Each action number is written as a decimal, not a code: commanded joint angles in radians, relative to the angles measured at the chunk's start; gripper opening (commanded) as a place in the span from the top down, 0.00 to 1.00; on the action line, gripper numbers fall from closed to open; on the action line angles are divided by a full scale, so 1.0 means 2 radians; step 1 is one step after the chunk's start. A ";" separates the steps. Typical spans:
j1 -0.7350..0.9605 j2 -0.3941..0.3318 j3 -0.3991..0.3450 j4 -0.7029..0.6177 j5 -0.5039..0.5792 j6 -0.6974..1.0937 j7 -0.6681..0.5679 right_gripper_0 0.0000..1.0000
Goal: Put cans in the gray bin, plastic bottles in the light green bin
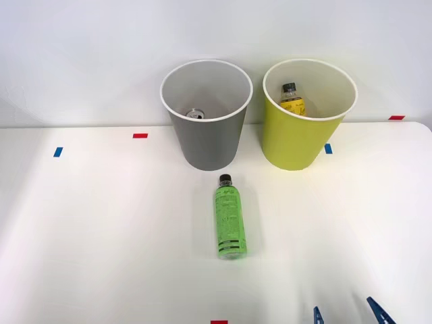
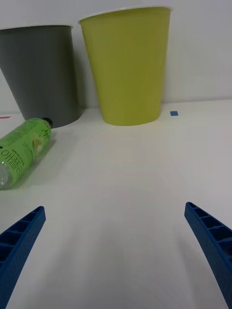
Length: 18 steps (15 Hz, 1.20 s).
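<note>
Lying on the white worktop (image 1: 101, 236), a slim green plastic bottle (image 1: 229, 217) with black-printed label; ribbed blue fingers (image 2: 212, 241) spread, released.

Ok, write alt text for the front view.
A green bottle lies on a white table, cap toward two bins. The gray bin holds a can; the light green bin holds a yellow-labelled bottle. The open blue pincer shows at the near right edge.
</note>
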 commanded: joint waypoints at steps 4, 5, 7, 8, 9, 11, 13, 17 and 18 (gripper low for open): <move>-0.022 -0.065 0.000 -0.104 -0.001 0.177 0.010 0.00; -0.023 -0.075 0.000 -0.137 -0.010 0.228 0.010 0.00; -0.027 -0.098 -0.001 -0.224 -0.024 0.359 0.007 0.00; -0.029 -0.105 -0.006 -0.265 -0.026 0.421 0.005 0.00; -0.030 -0.110 -0.012 -0.305 -0.028 0.488 0.002 0.00; -0.053 -0.112 -0.020 -0.383 -0.029 0.638 -0.005 0.00; -0.097 -0.111 -0.019 -0.407 -0.024 0.737 -0.013 0.00; -0.190 -0.111 0.000 -0.407 -0.038 0.868 -0.027 0.00; -0.212 -0.111 0.003 -0.407 -0.053 0.900 -0.033 0.00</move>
